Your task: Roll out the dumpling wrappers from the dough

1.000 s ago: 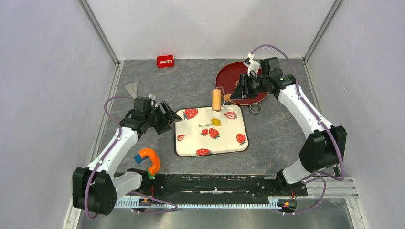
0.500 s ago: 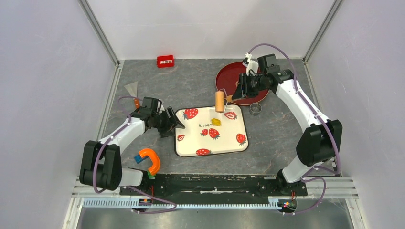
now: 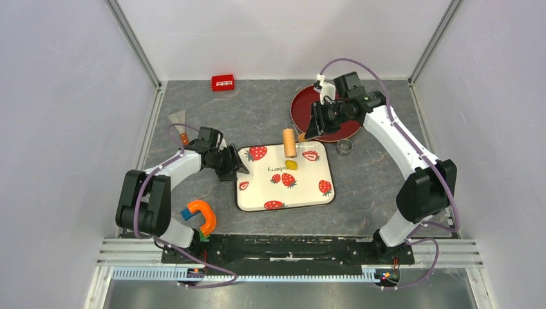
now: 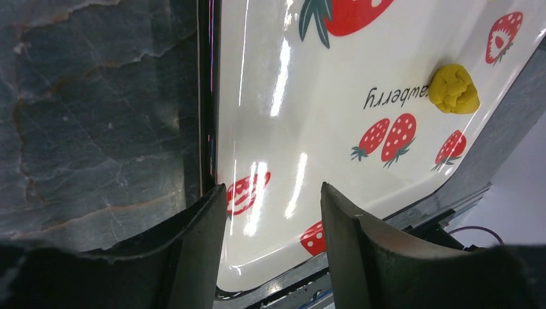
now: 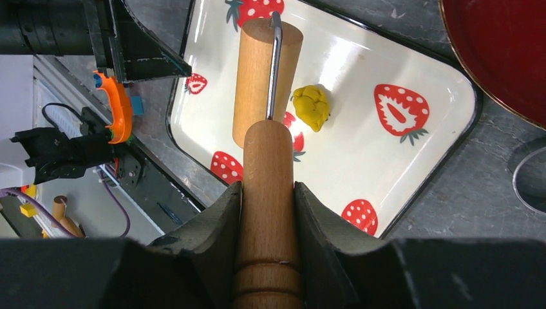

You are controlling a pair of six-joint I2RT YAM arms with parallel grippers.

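Note:
The dough (image 3: 291, 165) is a small yellow lump on the strawberry-print tray (image 3: 302, 193), also visible in the left wrist view (image 4: 454, 89) and the right wrist view (image 5: 312, 106). My right gripper (image 3: 309, 134) is shut on the wooden roller's handle (image 5: 267, 193). The roller's barrel (image 3: 290, 141) hangs over the tray's far edge, just beyond the dough. My left gripper (image 4: 273, 199) is open at the tray's left rim (image 4: 209, 129), one finger outside the rim and one over the tray. No dumpling wrappers are in view.
A red plate (image 3: 335, 129) lies behind the right gripper, with a metal ring cutter (image 3: 345, 147) beside it. A red block (image 3: 223, 82) sits at the back, a grey scraper (image 3: 177, 119) at the left and an orange-and-blue tool (image 3: 201, 215) near the left arm's base.
My left gripper has come down at the tray's left edge and its jaws have narrowed. My right gripper has carried the roller slightly left and down.

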